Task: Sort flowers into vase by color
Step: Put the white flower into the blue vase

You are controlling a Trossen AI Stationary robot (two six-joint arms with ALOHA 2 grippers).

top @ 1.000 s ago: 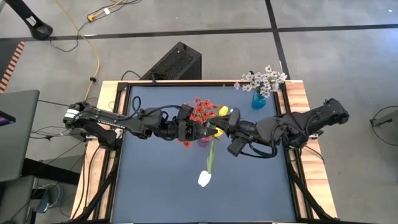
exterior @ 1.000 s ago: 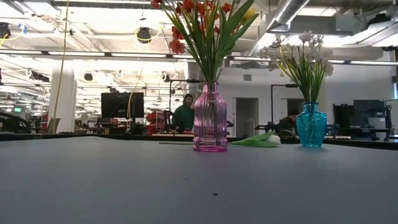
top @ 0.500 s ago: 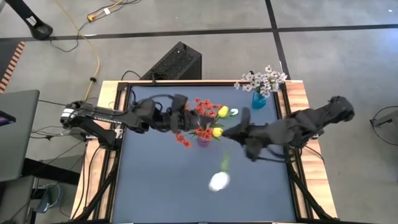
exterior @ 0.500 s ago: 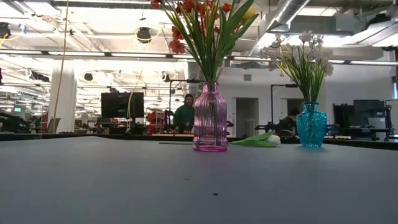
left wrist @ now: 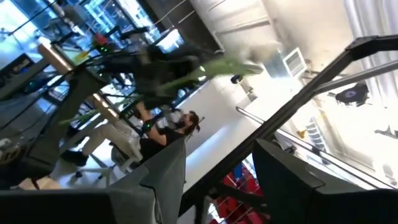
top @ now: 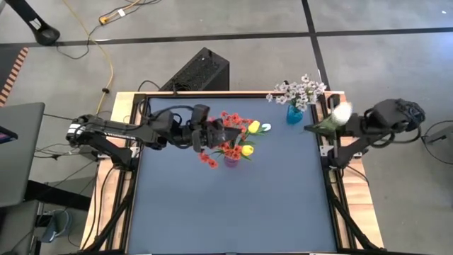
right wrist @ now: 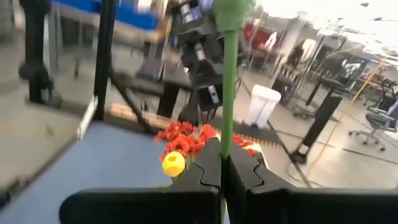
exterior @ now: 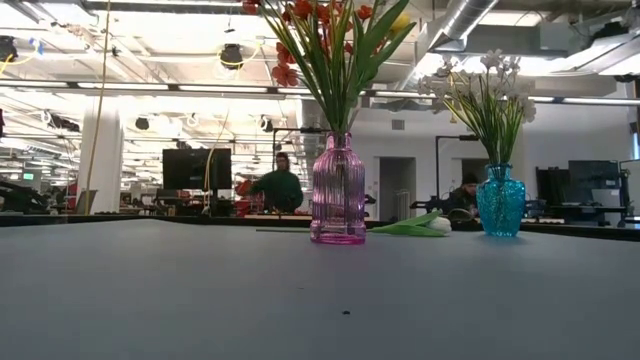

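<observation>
Two vases stand on the dark blue table point(top: 233, 205). Nearer the front, one ribbed pink glass vase point(exterior: 337, 190) holds the red small-blossom bunches point(top: 228, 131) together with two yellow tulips point(top: 248, 150); the count of red stems cannot be told. Just behind it, one white tulip with green leaves point(exterior: 420, 226) lies flat on the table, unsorted. Beside the pink vase the left claw point(top: 216, 134) hangs spread and empty. Farther back, one turquoise glass vase point(exterior: 500, 201) holds one spray of tiny white-lilac blossoms point(top: 301, 90). Off the table's right edge, the right claw point(top: 317, 128) is pressed together on one white tulip stem point(right wrist: 227, 81). Judged more than half done: two white tulips remain.
</observation>
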